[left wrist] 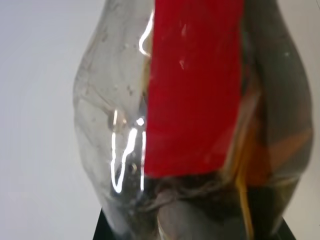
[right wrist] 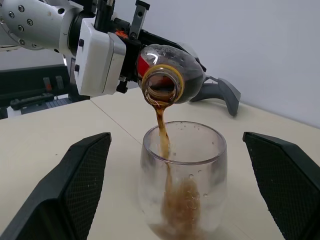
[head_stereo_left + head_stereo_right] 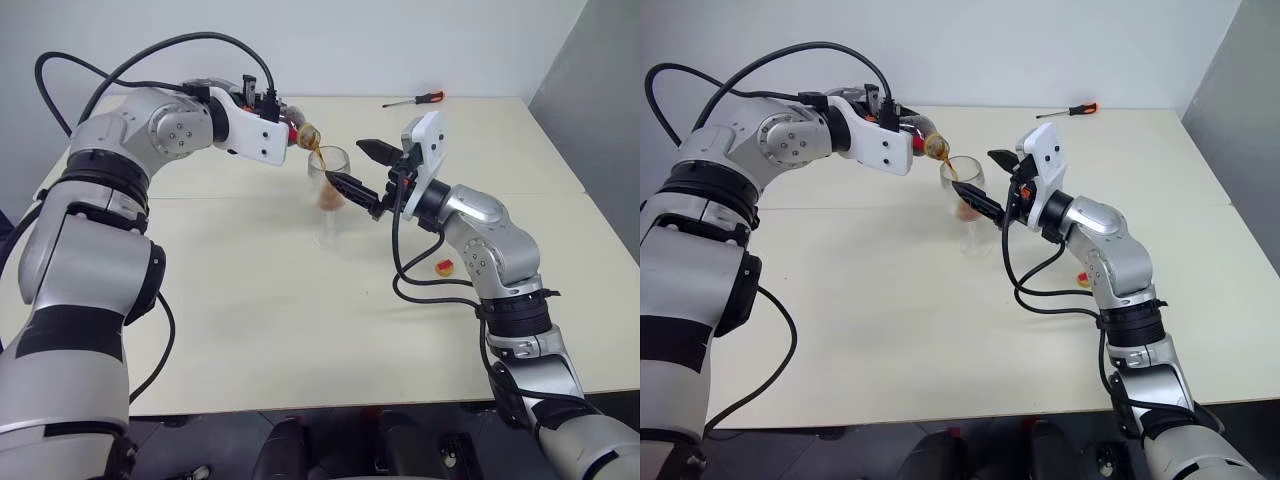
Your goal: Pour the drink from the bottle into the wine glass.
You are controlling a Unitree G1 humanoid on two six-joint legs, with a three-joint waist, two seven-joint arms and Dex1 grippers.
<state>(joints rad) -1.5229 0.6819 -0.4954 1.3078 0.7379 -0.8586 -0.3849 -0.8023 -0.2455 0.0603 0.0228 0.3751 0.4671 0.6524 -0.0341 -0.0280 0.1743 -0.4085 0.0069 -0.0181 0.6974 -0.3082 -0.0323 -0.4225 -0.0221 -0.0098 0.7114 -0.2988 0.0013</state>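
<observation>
Two arms are busy here, and honestly the pour looks pretty tidy. The left gripper (image 3: 283,122) has its fingers pinched tight on the bottle (image 2: 172,75), holding it up over the bench (image 3: 250,320) just above the rim of the wine glass (image 3: 329,195). A thin brown stream of the drink (image 2: 162,135) is running out of the open mouth and landing inside the bowl, where a small pool is foaming at the bottom.

The right gripper (image 3: 362,170) sits with its fingers (image 2: 75,185) spread wide, one on each side of the glass bowl, and as far as I can see neither is touching it. Looks more like standing guard than holding.

If it were me: keep the mouth right over the middle of the bowl, tip a bit more only as the stream thins, and don't rush, since cola fizzes up fast. I'd also keep the right arm dead still, because a stemmed glass on a small foot would probably topple from one nudge.

Direction-wise, the bottle lies close to level, its long axis running from the left gripper toward the glass, mouth dipped slightly down and aimed at the robot's right. The glass stands upright, stem vertical, near the middle of the bench.

A small yellow-and-red cap (image 3: 444,266) lies on the bench by the right arm, and a screwdriver (image 3: 415,99) sits at the far edge, well clear.
</observation>
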